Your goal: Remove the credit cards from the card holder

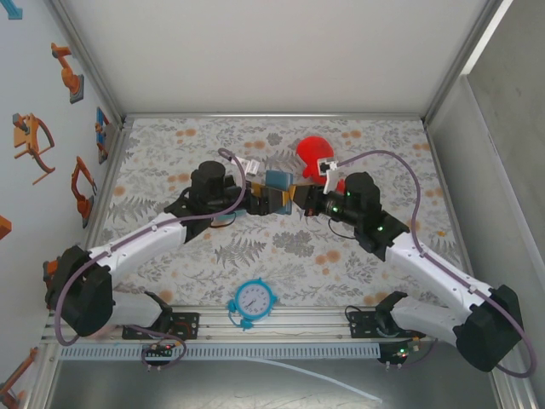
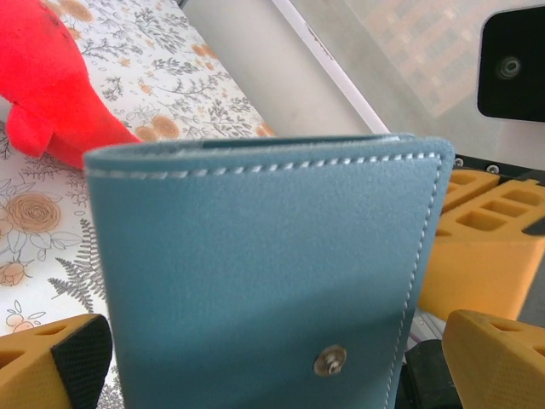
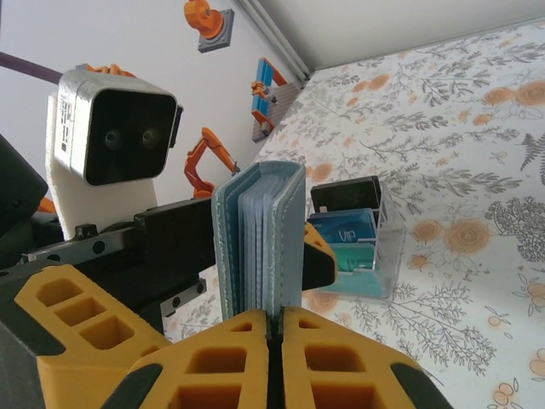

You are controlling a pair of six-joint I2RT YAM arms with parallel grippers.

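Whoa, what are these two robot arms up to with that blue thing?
The right gripper pinches a slate-blue card holder by one edge, holding it upright. The left gripper faces it, its jaws spread wide either side, gripping nothing. The holder is folded shut, so no card is being pulled right now. A clear box with a few cards stands on the table behind.

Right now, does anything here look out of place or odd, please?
Nothing looks spilled or damaged. The card holder is simply pinched by one edge in the shut right hand, with the open left hand flanking it.
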